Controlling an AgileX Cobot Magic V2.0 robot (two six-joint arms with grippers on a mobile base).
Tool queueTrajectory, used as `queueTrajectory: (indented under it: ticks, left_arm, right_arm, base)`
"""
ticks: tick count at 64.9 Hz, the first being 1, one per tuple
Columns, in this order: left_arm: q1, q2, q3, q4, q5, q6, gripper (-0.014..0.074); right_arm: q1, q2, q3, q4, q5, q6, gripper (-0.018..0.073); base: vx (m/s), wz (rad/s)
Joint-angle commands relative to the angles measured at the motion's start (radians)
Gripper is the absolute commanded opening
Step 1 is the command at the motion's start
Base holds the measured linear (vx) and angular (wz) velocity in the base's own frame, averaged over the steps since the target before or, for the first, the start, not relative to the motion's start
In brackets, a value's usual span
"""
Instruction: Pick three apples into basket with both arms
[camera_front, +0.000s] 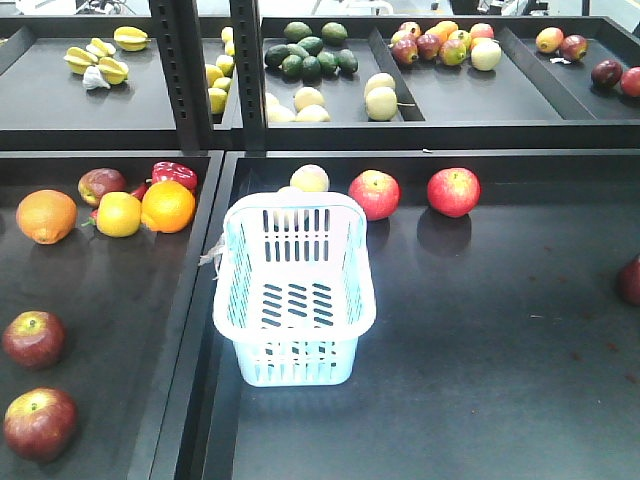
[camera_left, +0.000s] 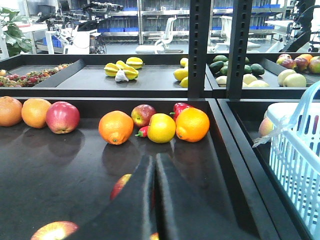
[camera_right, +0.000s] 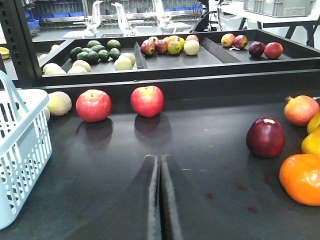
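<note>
Both our hands are pinched together on nothing: left hand, right hand. The basket sits in the middle, two apples off to its left, third apple far right.

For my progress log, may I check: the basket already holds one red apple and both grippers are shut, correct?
Not quite: the front view shows the basket empty. Both the left gripper and right gripper are indeed shut.
</note>
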Motion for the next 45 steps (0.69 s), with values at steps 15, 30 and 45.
queueTrajectory:
  ticks: [15,30,45]
  left_arm:
    - [-0.006,-0.014,0.023,-0.010,-0.072,-0.002,-0.0006]
    - [-0.006,-0.014,0.023,-0.010,-0.074,-0.002,-0.0006]
    - [-0.006,-0.014,0.023,-0.187,-0.073,-0.168,-0.0006]
  right_arm:
    - [-0.007,-0.010,0.011,-0.004,-0.072,-0.002,-0.0004]
    - [-0.007,-0.010,0.011,-0.004,-0.072,-0.002,-0.0004]
    - [-0.007,-0.010,0.011,-0.004,-0.072,-0.002,-0.0004]
  base:
    - [0.00,0.00]
    - [0.00,0.00]
    - [0.00,0.00]
